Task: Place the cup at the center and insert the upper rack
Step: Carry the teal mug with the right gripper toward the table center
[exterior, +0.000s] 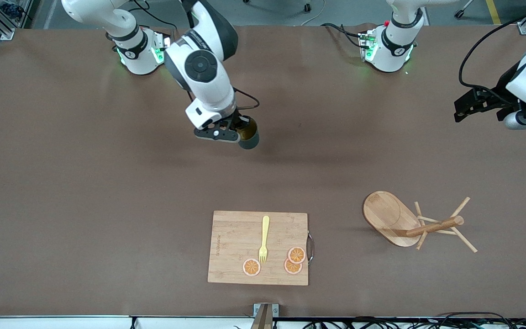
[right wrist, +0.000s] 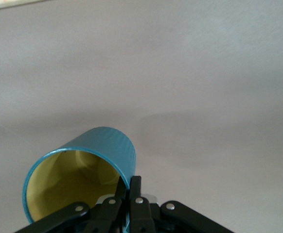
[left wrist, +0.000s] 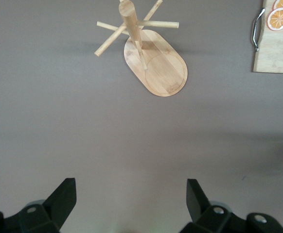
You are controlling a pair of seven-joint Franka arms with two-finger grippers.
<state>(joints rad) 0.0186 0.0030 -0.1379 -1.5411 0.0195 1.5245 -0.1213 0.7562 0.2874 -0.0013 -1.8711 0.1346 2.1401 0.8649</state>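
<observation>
The dark teal cup [exterior: 249, 135] with a mustard-yellow inside is held by its rim in my right gripper [exterior: 239, 132], over the bare table about midway between the two arms' ends. In the right wrist view the two fingers of the right gripper [right wrist: 130, 180] pinch the wall of the cup [right wrist: 100, 148], one inside and one outside. The wooden mug tree [exterior: 407, 222] stands upright near the left arm's end, pegs splayed above the table. My left gripper [exterior: 463, 108] hangs open and empty above that end and looks down on the mug tree [left wrist: 153, 58].
A rectangular wooden cutting board [exterior: 226, 260] lies near the front edge, with a yellow fork [exterior: 264, 239] and three orange slices [exterior: 293, 260] on it. Its corner shows in the left wrist view [left wrist: 277, 56]. The brown table [exterior: 107, 205] carries nothing else.
</observation>
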